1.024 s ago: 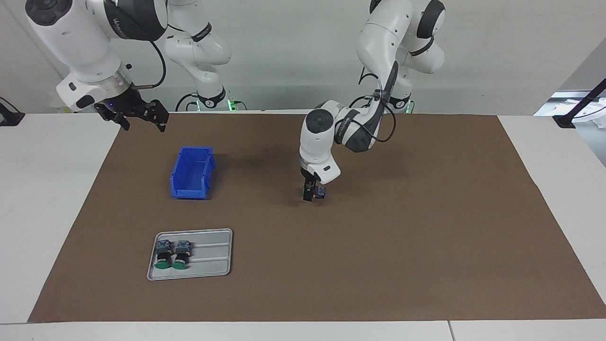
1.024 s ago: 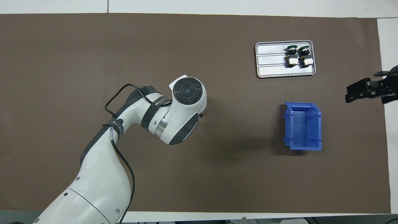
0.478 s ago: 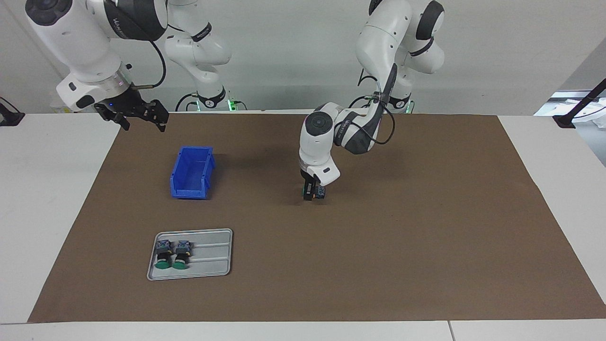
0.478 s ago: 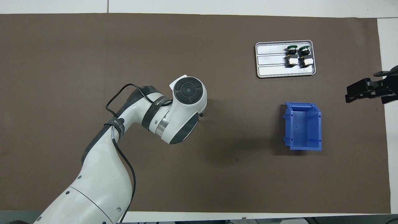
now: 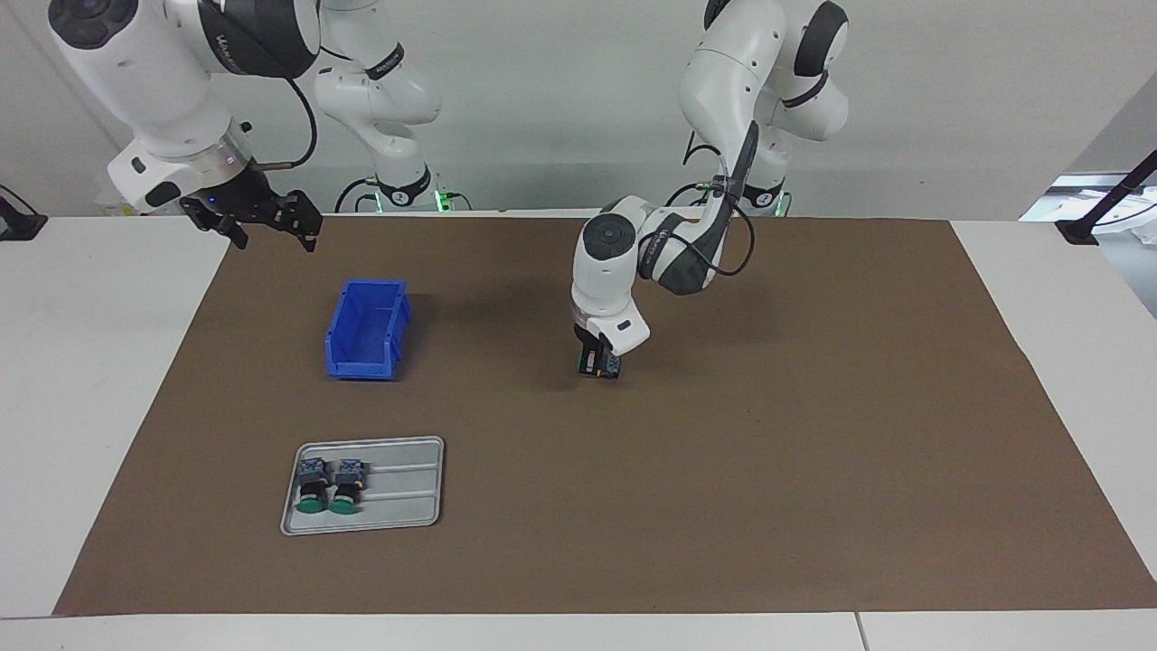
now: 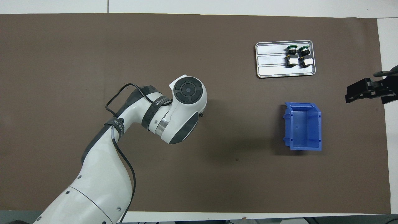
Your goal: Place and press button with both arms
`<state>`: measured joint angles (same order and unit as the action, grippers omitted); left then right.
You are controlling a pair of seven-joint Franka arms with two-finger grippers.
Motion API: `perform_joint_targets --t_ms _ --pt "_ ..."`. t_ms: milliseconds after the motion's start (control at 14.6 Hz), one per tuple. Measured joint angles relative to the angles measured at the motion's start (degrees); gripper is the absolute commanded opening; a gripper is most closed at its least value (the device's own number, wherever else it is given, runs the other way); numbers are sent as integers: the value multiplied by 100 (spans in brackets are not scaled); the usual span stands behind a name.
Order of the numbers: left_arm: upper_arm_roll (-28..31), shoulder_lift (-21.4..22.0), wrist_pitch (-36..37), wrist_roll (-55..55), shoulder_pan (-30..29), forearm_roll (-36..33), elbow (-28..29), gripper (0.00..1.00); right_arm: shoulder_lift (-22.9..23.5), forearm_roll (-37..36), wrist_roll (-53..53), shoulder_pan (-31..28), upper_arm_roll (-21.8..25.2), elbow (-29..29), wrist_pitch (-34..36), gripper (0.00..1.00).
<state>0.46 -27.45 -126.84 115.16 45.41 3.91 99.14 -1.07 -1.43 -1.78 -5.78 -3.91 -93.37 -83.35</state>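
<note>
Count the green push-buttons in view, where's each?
3. Two buttons lie side by side in the metal tray: one at its right-arm end, the other beside it. The third button is at the left gripper mid-mat. None visible in the blue bin.

You've got three green-capped push-button switches — two lying in the grey metal tray (image 5: 398, 488), at (image 5: 313, 484) and (image 5: 347, 484), one at the left gripper (image 5: 598, 363). One blue plastic bin (image 5: 365, 331), one tray, one brown mat (image 5: 723, 506) — two white arms.
</note>
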Motion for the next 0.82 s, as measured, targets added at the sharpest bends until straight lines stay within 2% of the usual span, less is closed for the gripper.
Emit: perform_joint_targets --t_ms 205,478,820 --pt "1 0 0 1 0 0 -31 20 0 0 0 0 0 0 0 98" --pt "31 21 13 1 -4 -1 -155 19 0 0 0 0 0 0 0 98" --pt "60 339 43 -70 -358 157 -182 19 0 0 0 0 0 0 0 98"
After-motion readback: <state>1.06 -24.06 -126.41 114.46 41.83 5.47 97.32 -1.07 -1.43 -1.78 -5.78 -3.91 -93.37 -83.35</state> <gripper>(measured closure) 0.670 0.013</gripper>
